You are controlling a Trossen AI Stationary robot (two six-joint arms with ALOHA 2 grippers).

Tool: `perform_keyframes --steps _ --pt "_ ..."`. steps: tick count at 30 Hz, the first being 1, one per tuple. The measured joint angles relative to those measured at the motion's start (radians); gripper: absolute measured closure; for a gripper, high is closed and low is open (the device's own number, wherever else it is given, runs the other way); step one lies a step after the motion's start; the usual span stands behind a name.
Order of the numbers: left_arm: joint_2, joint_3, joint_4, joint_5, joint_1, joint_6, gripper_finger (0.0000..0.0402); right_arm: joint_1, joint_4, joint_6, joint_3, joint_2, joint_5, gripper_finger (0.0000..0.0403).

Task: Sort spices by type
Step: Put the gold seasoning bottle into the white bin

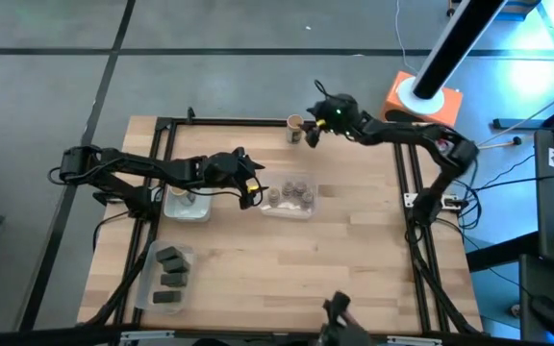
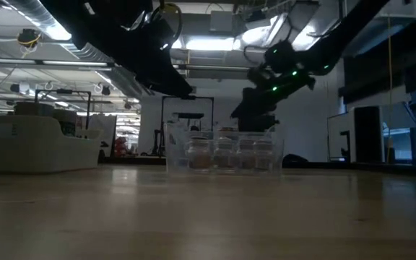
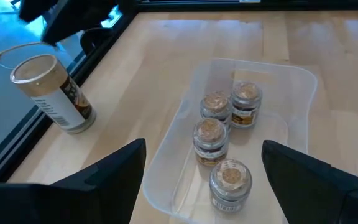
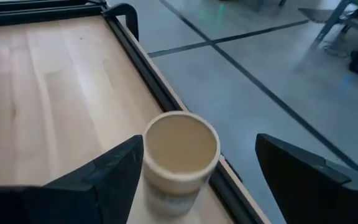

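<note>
Upright at the table's far edge, a tan-topped jar [image 4: 180, 158] is framed by the spread, empty right gripper [image 4: 194, 171]. Nearer the middle, four squat jars [image 3: 222, 137] are grouped in a clear tray [image 3: 297, 87], below the spread left gripper [image 3: 204, 180].

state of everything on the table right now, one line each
left gripper: jaws open, empty, beside the middle tray
right gripper: jaws open, at the lone jar
tan-topped jar: upright at the table edge, not gripped
middle tray: four squat jars upright inside
packet tray: four dark packets
left tray: holds a jar
</note>
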Motion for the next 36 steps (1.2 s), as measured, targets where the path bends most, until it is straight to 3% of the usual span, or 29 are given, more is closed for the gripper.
perform_keyframes --steps 8,22,36 --pt "0.002 0.000 -0.007 0.000 0.000 -0.003 0.0098 -0.035 -0.012 -0.023 0.137 0.171 -0.111 0.0093" --pt "0.003 0.000 -0.023 0.000 0.013 0.020 0.0098 -0.034 -0.011 -0.023 0.145 0.178 -0.215 0.0093" --pt "0.003 0.000 -0.022 0.000 0.021 0.006 0.0098 -0.020 0.006 -0.046 0.148 0.228 -0.152 0.0093"
